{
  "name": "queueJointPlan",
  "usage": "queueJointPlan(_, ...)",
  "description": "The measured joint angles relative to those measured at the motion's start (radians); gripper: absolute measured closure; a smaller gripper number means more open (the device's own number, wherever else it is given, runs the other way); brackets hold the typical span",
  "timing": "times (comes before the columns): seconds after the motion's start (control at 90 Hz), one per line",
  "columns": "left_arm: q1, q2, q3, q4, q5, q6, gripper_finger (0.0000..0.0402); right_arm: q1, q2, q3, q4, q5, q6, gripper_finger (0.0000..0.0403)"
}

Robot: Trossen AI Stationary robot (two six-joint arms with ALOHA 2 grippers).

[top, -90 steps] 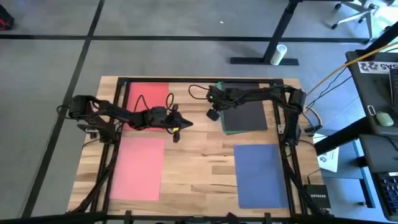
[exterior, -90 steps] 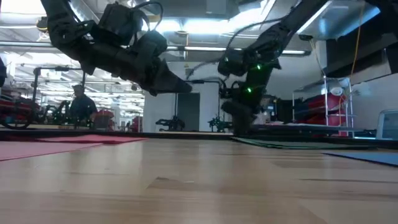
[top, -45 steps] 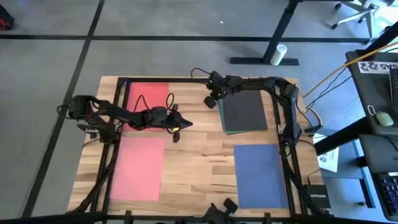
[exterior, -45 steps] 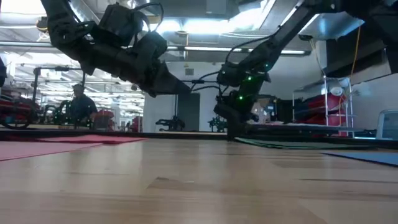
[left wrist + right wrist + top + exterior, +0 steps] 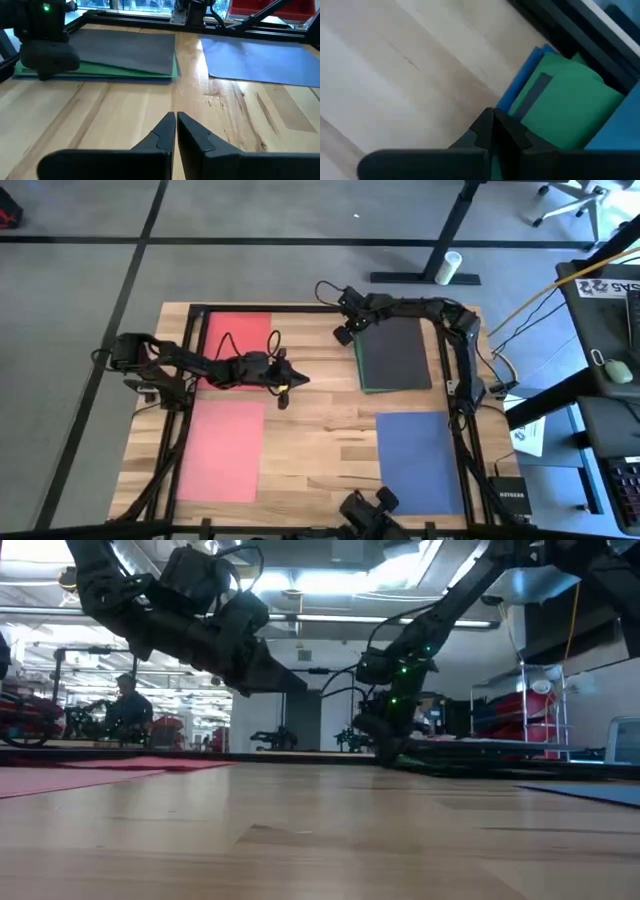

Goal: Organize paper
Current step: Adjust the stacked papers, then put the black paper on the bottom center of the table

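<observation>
Now, from overhead, the worktop [image 5: 320, 442] carries the paper in four spots. A red sheet [image 5: 237, 342] lies at the far left corner and a pink sheet [image 5: 221, 450] toward the near left edge. A blue sheet [image 5: 418, 461] sits by the near right corner, and a dark grey sheet [image 5: 394, 352] rests on top of a green sheet [image 5: 361, 376] near the far right corner.

The right gripper [image 5: 343, 334] is down at the far left corner of that grey-and-green stack. Its own wrist camera gives what the overhead cannot: the jaws are pressed together right at the edge of the green sheet [image 5: 570, 107], with a strip of dark grey [image 5: 532, 92] and a blue layer [image 5: 522, 75] peeking out beneath. Whether they actually pinch paper I cannot tell.

The left gripper [image 5: 297, 379] hangs over the bare middle of the worktop, just off the red sheet's near right corner. Its wrist view shows the jaws clenched on nothing and, across the wood, the grey sheet [image 5: 122, 47] lying slightly askew on the green [image 5: 95, 71], with the blue sheet [image 5: 260, 55] well apart from them.

The low view adds height: the left arm floats clear of the surface, while the right gripper [image 5: 385, 745] dips to the worktop at the far edge. A person [image 5: 125, 705] shows in the room behind.
</observation>
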Motion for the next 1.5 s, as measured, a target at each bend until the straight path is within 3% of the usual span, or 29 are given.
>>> queueJointPlan(0.333,0.0,0.0,0.0,-0.016,0.0,0.0,0.0402,0.021,-0.016,-0.002,0.026,-0.027,-0.029,0.0403)
queueJointPlan(0.589,0.0,0.0,0.0,-0.016,0.0,0.0,0.0402,0.075,-0.1,-0.002,0.024,-0.125,-0.098,0.0403)
queueJointPlan(0.822,0.0,0.0,0.0,-0.021,0.0,0.001,0.0402,0.191,-0.237,-0.002,-0.174,-0.166,-0.213,0.0403)
queueJointPlan(1.267,0.0,0.0,0.0,-0.02,0.0,0.004,0.0402,0.613,-0.328,-0.002,-0.597,0.041,-0.16,0.0402)
queueJointPlan(1.367,0.0,0.0,0.0,-0.019,0.0,-0.01,0.0402,0.688,-0.348,-0.042,-0.586,0.079,-0.131,0.0402)
queueJointPlan(1.5,-0.001,0.0,0.0,-0.007,0.0,-0.018,0.0402,0.726,-0.461,-0.21,-0.454,0.08,-0.071,0.0402)
